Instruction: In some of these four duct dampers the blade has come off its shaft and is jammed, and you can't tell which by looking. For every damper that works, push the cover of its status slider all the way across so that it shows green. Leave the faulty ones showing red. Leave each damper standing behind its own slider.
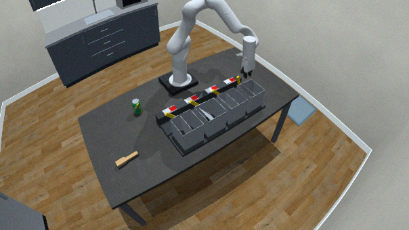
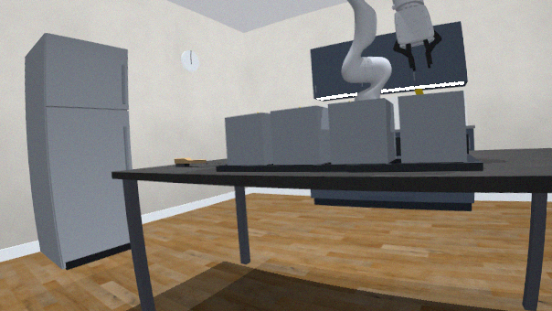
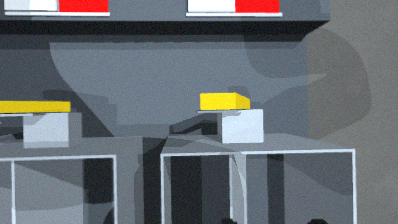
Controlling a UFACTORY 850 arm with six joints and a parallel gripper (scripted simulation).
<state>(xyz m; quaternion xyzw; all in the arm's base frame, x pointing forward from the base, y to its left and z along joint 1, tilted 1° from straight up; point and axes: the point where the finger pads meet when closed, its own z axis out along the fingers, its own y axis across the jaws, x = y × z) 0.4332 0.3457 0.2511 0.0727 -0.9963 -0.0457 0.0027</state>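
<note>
Four grey open-topped dampers [image 1: 187, 128] [image 1: 213, 116] [image 1: 233, 103] [image 1: 252, 91] stand in a row on a dark base, each with a yellow handle. In the exterior view they show as grey boxes, the rightmost damper [image 2: 431, 128] nearest my arm. Behind them lie four status sliders [image 1: 170, 109] [image 1: 191, 98] [image 1: 212, 89] [image 1: 230, 80], all showing white and red. My gripper [image 1: 246, 72] [image 2: 420, 66] [image 3: 272, 221] hangs above the rightmost damper's yellow handle [image 1: 238, 80] [image 3: 224, 101] [image 2: 419, 91], fingers partly apart and empty. The wrist view shows two sliders [image 3: 234, 6] [image 3: 57, 6] and a second handle [image 3: 35, 106].
A green soda can [image 1: 136, 106] stands left of the row. A wooden block [image 1: 126, 159] [image 2: 189, 160] lies near the table's front left. The arm's base [image 1: 178, 81] sits behind the sliders. A fridge [image 2: 78, 151] and cabinets [image 1: 101, 37] stand off the table.
</note>
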